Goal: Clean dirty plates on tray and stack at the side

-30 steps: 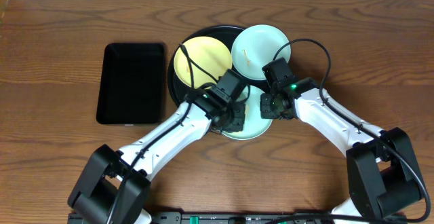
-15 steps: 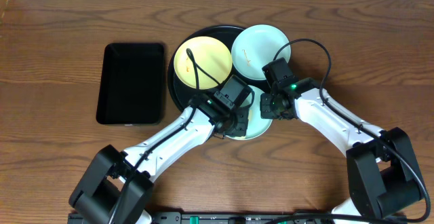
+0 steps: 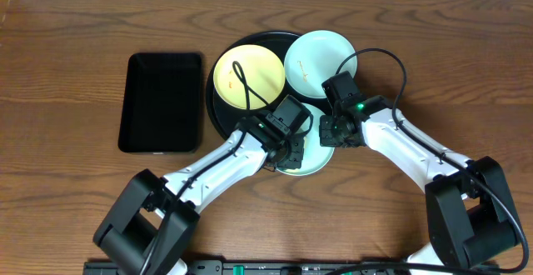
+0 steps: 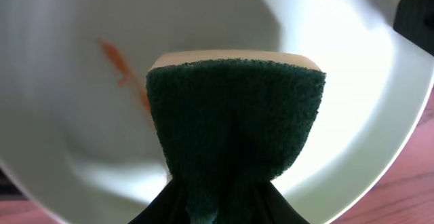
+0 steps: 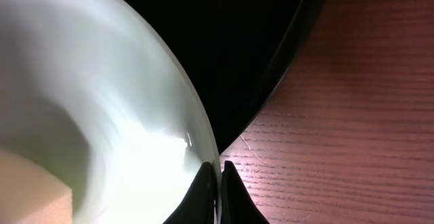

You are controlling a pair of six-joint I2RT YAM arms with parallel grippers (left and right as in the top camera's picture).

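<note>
The round black tray [image 3: 218, 115] holds a yellow plate [image 3: 260, 68], a mint plate [image 3: 321, 52] at its far right and a second mint plate [image 3: 310, 160] at its near edge. My left gripper [image 3: 285, 152] is shut on a green and yellow sponge [image 4: 234, 108] that rests inside the near mint plate [image 4: 352, 81], beside an orange smear [image 4: 122, 71]. My right gripper [image 3: 331, 133] is shut on that plate's rim [image 5: 196, 125] at its right side; the tray [image 5: 271, 47] lies under it.
A black rectangular tray [image 3: 161, 102] lies on the wooden table [image 3: 75, 75] left of the round tray. Both arms cross the table's near half towards the round tray. Cables loop over the yellow plate and beside the far mint plate.
My left gripper has moved with the sponge a little lower and nearer across the near mint plate. My right gripper has held still on the rim.
</note>
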